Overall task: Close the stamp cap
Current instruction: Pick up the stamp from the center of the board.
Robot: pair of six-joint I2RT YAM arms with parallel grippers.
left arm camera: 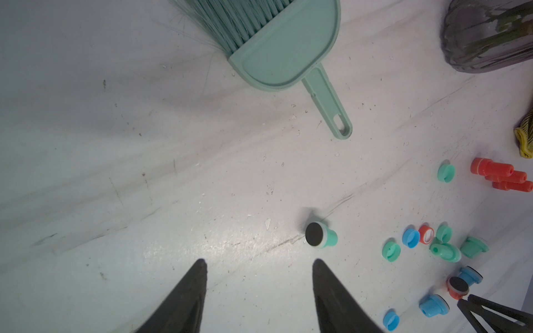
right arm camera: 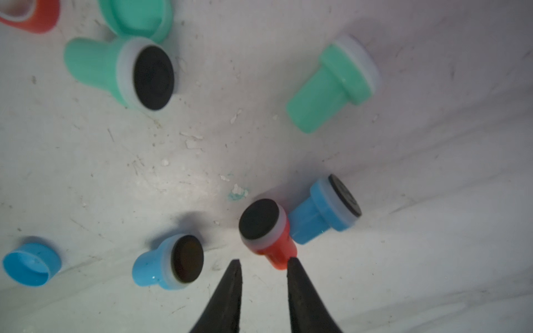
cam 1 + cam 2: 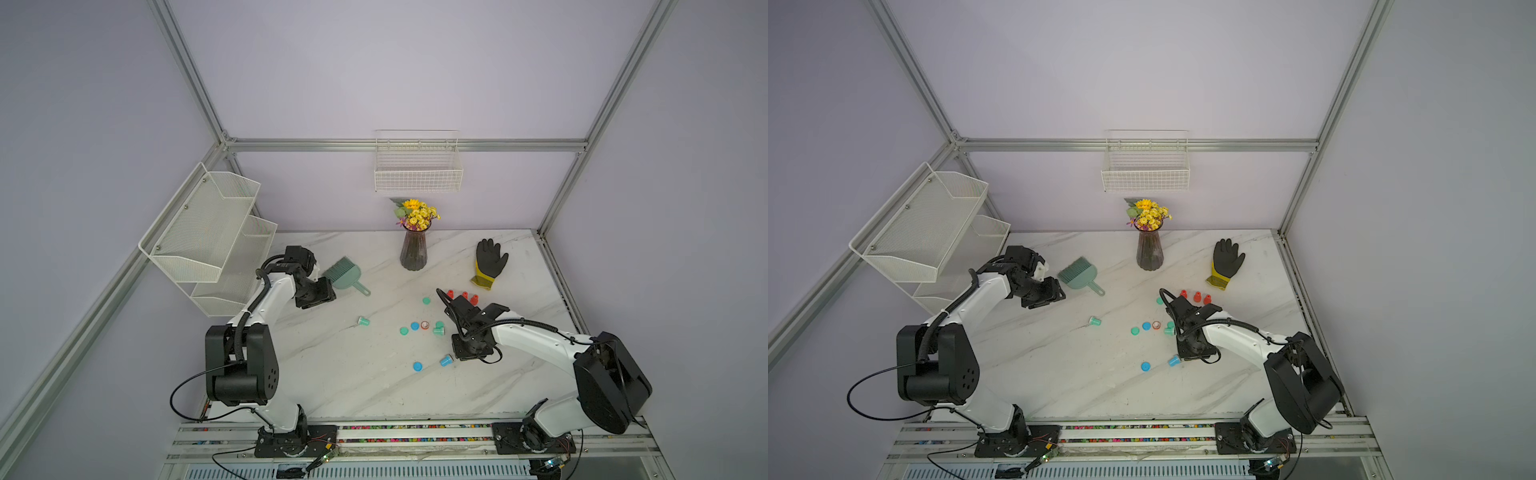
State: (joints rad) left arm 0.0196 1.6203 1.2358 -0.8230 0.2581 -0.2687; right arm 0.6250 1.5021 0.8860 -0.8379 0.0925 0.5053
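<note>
one marble table (image 3: 353, 382) fills the lower middle of both top views. a tiered mesh rack (image 3: 199, 232) hangs at centre left of the frame, and a wire basket (image 3: 417, 180) on the back wall at upper centre. below the basket a dark vase (image 3: 414, 251) of yellow flowers stands upright. right of it a black and yellow glove (image 3: 490, 262) lies flat. left of it lies a green dustpan (image 3: 347, 275) with a brush laid in it.

left gripper (image 1: 259, 261): fingers spread wide over bare table, near the dustpan.

right gripper (image 2: 264, 260): fingers a little apart. one fingertip (image 2: 291, 268) touches the stem end of the red stamp (image 2: 266, 230); the other stands clear. not pinched.

red stamp: uncapped, dark pad showing, tilted, resting against a blue stamp (image 2: 326, 213). the right wrist hides it in the top views.

red cap (image 3: 424, 325): loose on the table just right of frame centre, apart from the red stamp, with two green stamps (image 2: 121, 72) between.

row of red stamps (image 3: 464, 296): three, upright, below the glove.

second blue stamp (image 2: 167, 262) and blue cap (image 2: 30, 263): stamp on its side, cap flat with open side up, near the right gripper.

lone green stamp (image 3: 363, 321): on its side at frame centre, well apart from the rest.
</note>
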